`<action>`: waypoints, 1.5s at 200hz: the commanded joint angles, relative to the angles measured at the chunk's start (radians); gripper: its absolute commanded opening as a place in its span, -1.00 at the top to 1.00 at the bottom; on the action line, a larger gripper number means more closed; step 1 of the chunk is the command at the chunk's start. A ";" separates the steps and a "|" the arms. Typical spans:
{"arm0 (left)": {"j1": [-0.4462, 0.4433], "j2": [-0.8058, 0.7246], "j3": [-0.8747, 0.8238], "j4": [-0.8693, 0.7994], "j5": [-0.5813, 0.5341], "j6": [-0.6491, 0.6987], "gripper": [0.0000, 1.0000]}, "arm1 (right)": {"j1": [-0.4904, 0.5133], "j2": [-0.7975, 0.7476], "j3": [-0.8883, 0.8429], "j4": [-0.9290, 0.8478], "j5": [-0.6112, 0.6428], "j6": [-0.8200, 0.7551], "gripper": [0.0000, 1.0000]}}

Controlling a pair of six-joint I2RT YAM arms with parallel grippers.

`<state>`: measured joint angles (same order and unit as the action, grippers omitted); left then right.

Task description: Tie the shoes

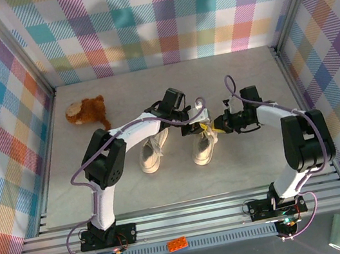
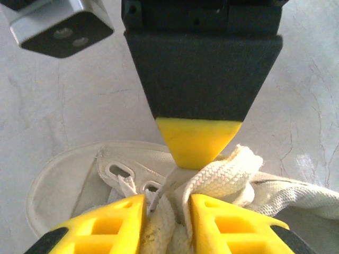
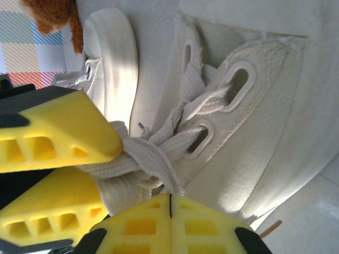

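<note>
Right now both arms are meeting over the right-hand shoe (image 1: pixel 203 149), which is lying around the middle of the table (image 1: pixel 246 75), slightly toward the near edge. The left-hand shoe (image 1: pixel 151 154) is lying just beside it on the side of the left edge, and the two are not touching. A brown plush toy (image 1: pixel 87 111) is sitting well apart from them, toward the far-left corner.

The left gripper (image 2: pixel 168 225) is reaching in over the right-hand shoe and is clamping a bunch of white laces (image 2: pixel 212 174). Its yellow fingers (image 3: pixel 58 140) are standing a little apart with the thick knot of cord squeezed between them. The right gripper (image 3: pixel 170 225) is coming in from the side of the right edge with its jaws pressed flat together, leaving no gap at the seam. Its yellow tip is touching the looped lace right at the left gripper's fingers. A strand is running down to that seam, but I cannot tell whether it is being pinched there or merely resting against the tip.

The laces are crossing through the oval eyelets (image 3: pixel 241 79) of the cream canvas and are gathering into a loose twist above the shoe's opening. No finished bow is showing on this shoe.
</note>
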<state>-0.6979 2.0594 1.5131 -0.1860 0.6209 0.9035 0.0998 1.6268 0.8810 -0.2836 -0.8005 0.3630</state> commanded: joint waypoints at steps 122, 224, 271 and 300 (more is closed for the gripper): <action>-0.002 -0.017 0.035 -0.057 0.003 0.025 0.05 | 0.087 -0.169 0.044 -0.089 0.105 -0.260 1.00; -0.006 0.054 0.119 -0.162 0.042 0.051 0.00 | 0.115 -0.164 0.072 -0.095 0.063 -0.388 1.00; -0.009 0.080 0.142 -0.149 0.028 0.022 0.05 | 0.128 -0.159 0.068 -0.085 0.005 -0.423 1.00; -0.011 0.085 0.151 -0.128 0.027 -0.004 0.14 | 0.132 -0.158 0.061 -0.095 -0.013 -0.452 1.00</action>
<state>-0.6998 2.1201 1.6341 -0.3199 0.6365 0.9165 0.2199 1.4818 0.9268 -0.3599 -0.7456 -0.0349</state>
